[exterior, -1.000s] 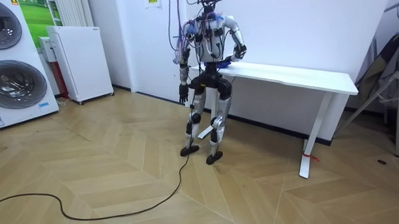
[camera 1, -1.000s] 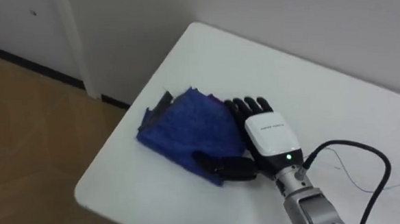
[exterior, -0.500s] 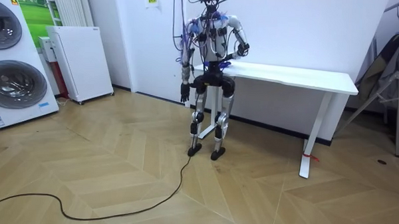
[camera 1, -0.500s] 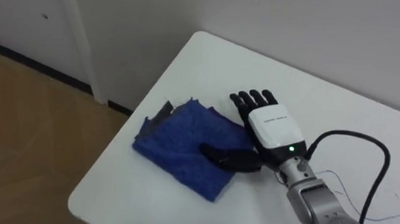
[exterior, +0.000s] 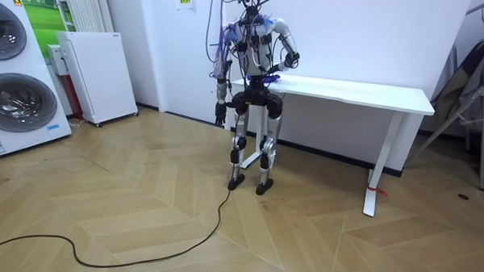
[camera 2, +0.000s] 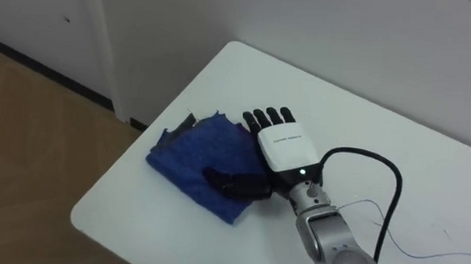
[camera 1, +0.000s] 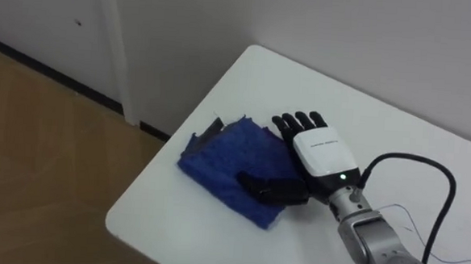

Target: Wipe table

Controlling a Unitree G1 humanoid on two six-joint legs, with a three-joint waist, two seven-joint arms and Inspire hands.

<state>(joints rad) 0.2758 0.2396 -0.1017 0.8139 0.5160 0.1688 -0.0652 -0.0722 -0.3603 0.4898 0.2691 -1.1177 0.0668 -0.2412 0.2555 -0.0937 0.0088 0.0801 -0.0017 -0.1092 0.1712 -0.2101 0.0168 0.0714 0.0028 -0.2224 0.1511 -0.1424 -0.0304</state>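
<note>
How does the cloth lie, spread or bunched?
Spread flat: the cloth lies low on the table, its right edge under the open right hand; one far corner curls up.

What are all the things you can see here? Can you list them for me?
cloth: one, blue, lying on the table near its corner, under the right robot hand
table: one, white, against the wall
washing machines: two, white, stacked at the room view's left
cabinet: one, white, beside the washing machines
floor: wooden, brown, all around the table
wall: white, behind the table
right robot hand: one, black fingers with a white back, laid flat with its thumb on the cloth
left robot hand: one, dark, hanging by the robot's side, away from the table
</note>
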